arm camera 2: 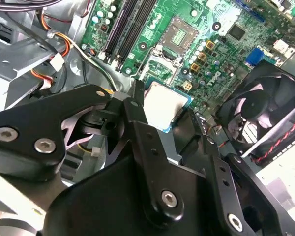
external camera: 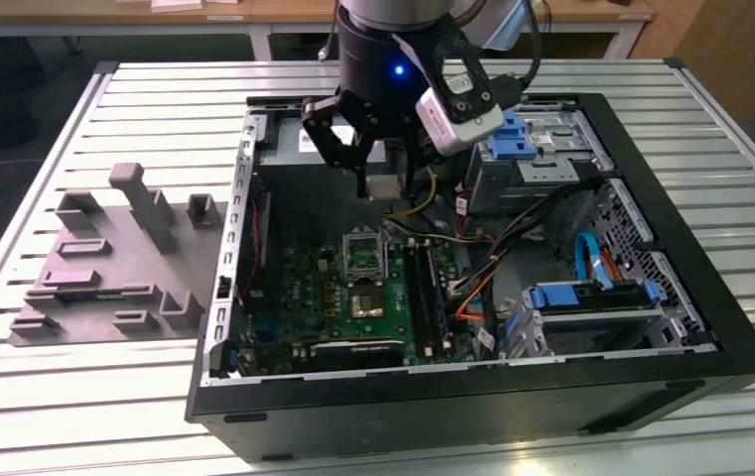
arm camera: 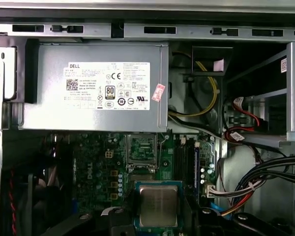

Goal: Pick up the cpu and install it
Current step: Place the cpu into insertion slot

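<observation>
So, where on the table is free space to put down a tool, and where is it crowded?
Bare slats of the table border the grey fixture at the exterior view's left. Inside the computer case, cables and the gripper holding the cpu crowd the space.

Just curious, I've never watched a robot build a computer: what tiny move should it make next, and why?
I'd guess: carry the cpu down toward the open socket on the motherboard. The gripper clamps the cpu above it inside the case, and the socket sits bare.

A white slatted table [external camera: 152, 89] stands before pale wooden desks [external camera: 271, 12] on a dark floor [external camera: 126, 48].
</observation>
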Action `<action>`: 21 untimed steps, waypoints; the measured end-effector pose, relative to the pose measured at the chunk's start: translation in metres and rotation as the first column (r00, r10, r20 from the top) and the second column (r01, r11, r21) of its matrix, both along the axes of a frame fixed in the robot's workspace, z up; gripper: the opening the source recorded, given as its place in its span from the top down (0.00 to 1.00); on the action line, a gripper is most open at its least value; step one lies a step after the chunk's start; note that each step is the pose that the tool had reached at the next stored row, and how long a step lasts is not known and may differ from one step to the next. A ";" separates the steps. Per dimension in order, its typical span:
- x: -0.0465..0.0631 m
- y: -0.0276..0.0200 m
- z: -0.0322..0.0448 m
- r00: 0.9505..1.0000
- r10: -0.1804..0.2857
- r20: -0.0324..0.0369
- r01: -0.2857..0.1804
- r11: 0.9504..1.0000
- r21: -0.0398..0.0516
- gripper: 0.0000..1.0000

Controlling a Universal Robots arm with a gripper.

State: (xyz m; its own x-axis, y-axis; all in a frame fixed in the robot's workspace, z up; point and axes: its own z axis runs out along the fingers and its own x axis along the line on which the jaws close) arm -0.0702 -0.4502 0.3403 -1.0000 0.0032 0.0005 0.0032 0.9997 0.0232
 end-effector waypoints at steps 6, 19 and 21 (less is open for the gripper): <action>-0.004 -0.0091 -0.0059 1.000 0.000 0.000 0.000 1.000 0.000 0.53; -0.005 -0.0164 -0.0251 1.000 0.000 -0.005 0.000 1.000 0.000 0.53; -0.006 -0.0164 -0.0286 1.000 0.000 -0.005 0.000 1.000 0.000 0.53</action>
